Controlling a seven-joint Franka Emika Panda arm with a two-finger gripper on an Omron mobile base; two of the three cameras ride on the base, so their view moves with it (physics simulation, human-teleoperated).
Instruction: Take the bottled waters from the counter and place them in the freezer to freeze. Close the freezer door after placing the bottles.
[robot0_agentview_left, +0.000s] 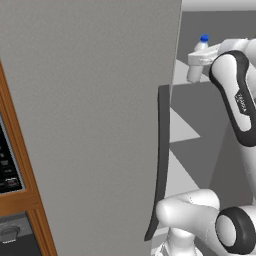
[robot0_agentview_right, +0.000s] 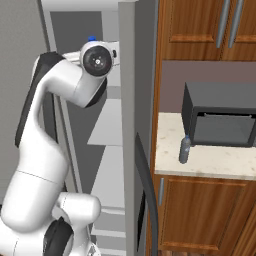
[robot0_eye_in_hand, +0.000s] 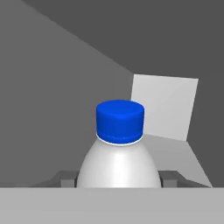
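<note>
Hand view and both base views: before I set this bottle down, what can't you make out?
- Claw: in the hand view the white bottle is between its fingertips; contact isn't visible.
- Bottle base and the shelf under it: cut off by the hand view's bottom edge; in the left base view the base shows below the claw.
- Grey bottle on the counter: too small for detail in the right base view.

whitish bottle (robot0_eye_in_hand: 119, 153) is between the claw (robot0_eye_in_hand: 118, 179) tips; its base is cut off below.
</note>
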